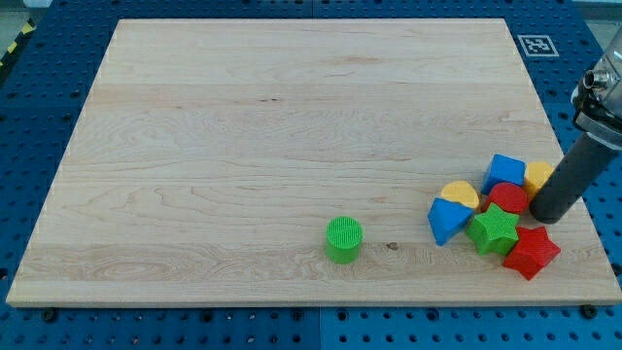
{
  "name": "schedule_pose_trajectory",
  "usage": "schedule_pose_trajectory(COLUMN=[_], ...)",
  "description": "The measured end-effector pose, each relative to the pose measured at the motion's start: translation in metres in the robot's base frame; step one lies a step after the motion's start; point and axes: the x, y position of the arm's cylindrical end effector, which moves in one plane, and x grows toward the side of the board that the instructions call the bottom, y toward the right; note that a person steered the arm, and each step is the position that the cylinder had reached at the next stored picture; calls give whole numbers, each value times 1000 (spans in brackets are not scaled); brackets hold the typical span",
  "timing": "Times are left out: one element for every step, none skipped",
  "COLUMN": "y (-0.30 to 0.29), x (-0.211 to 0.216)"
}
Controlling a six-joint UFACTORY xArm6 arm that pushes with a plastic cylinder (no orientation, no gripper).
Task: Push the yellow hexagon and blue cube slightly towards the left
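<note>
Tip (546, 218) beside yellow hexagon (537, 176), blue cube (505, 171)

The dark rod (573, 175) is cut off by the view's right edge at its upper part. My tip (547, 215) hides part of the yellow hexagon block (536, 175). The red round block (507, 197) is partly covered by the green star block (494, 229), so its shape is unclear.

i can read no words, numbers or brand names anywhere. the only sign is a small black-and-white square marker (537, 45) with a coded pattern, on the blue table (58, 39) at the upper right of the frame.
</note>
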Motion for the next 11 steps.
schedule_pose_trajectory(y=[21,53,58,58,58,43,18,-16,-63,-66,-37], x=[8,9,-3,-11,-13,-19,-37,-44,-44,-44,-44])
